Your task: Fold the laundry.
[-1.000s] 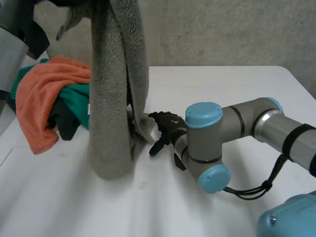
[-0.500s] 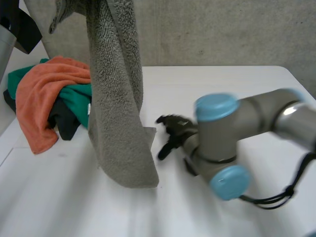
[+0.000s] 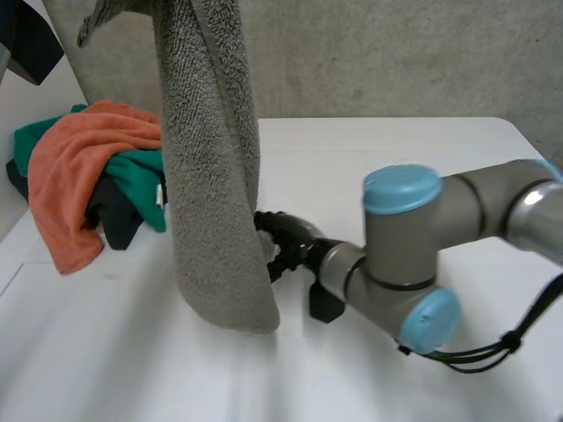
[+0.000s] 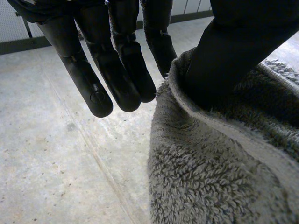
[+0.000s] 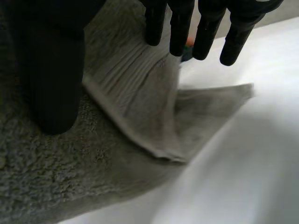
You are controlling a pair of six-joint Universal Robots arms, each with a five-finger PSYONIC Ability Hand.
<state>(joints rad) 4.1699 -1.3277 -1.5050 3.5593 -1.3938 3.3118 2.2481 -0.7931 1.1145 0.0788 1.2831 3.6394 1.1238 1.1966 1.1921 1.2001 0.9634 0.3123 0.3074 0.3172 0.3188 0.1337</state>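
So, we look at the big white counter (image 3: 422, 149) first, and nothing on it is folded yet. The grey towel (image 3: 211, 176) hangs down long from up high, and its low end is just above the counter near the middle. It is bunched and doubled over, not flat.

Beside it, over on the left, a pile of laundry (image 3: 53, 141) waits. We see an orange cloth (image 3: 66, 189) on top, with a green cloth (image 3: 141, 180) and a dark cloth (image 3: 110, 220) under it, all crumpled.

The left robot hand (image 4: 117, 60) is at the top of the towel. Its fingers are straight and apart from the cloth, and the towel hangs over its thumb.

The right robot hand (image 3: 286, 236) is down by the towel's low end. Its fingers are straight and spread, its thumb is against the fluffy cloth, and it clamps nothing. A loose corner (image 5: 229, 95) hangs just past its fingertips.

We think the job has only begun. This towel has to be spread and folded, and then the whole pile.
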